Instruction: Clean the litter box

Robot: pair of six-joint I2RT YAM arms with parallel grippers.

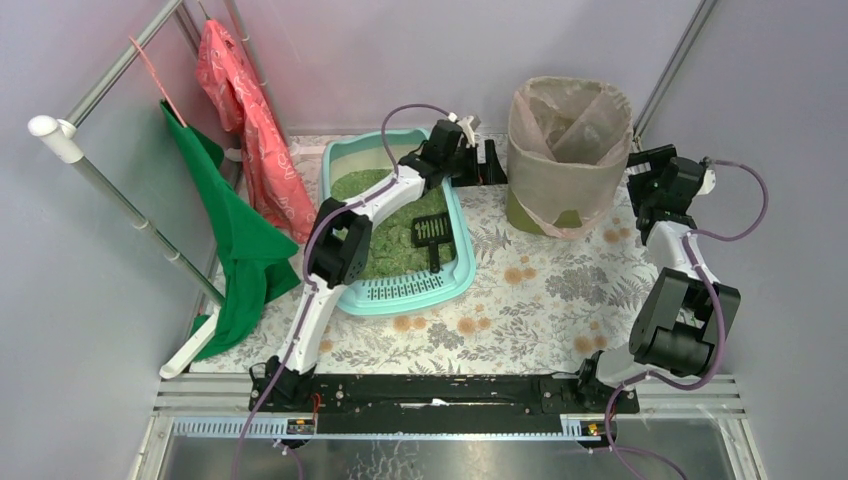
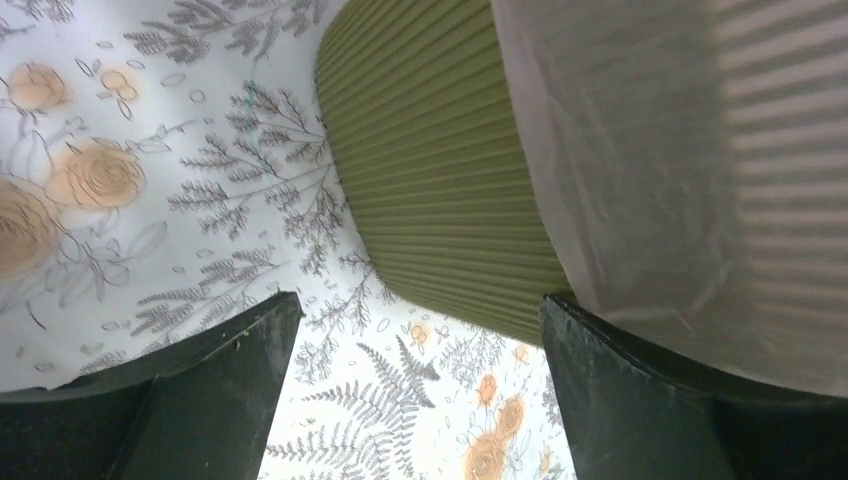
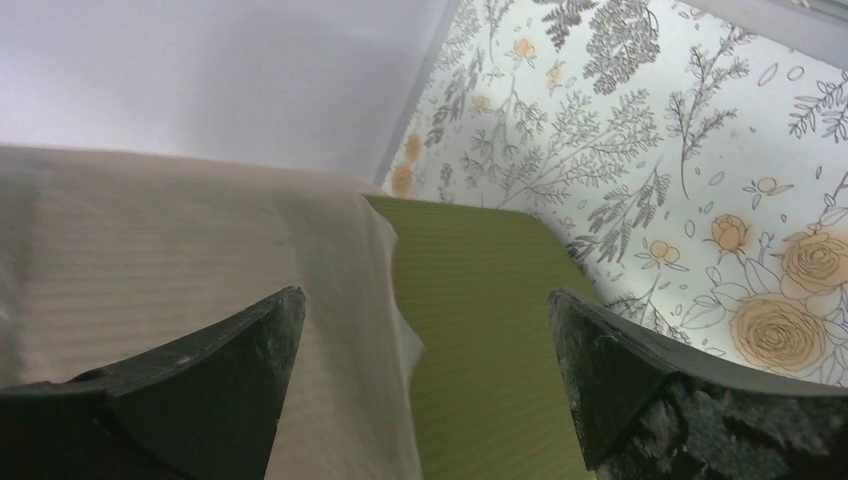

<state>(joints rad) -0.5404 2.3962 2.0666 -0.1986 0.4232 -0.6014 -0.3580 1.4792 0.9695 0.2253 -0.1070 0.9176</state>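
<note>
Your left gripper (image 2: 420, 310) wide apart and empty just left of the olive bin (image 1: 520, 212), your right gripper (image 3: 425, 300) equally spread at its right side, litter box (image 1: 462, 268) further left

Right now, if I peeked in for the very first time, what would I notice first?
Probably the pale turquoise litter box, left of the table's middle, full of green granules with a black scoop lying in them. Next comes the tall olive bin with its beige bag at the back, the open left claw and open right claw on either side of it.
</note>
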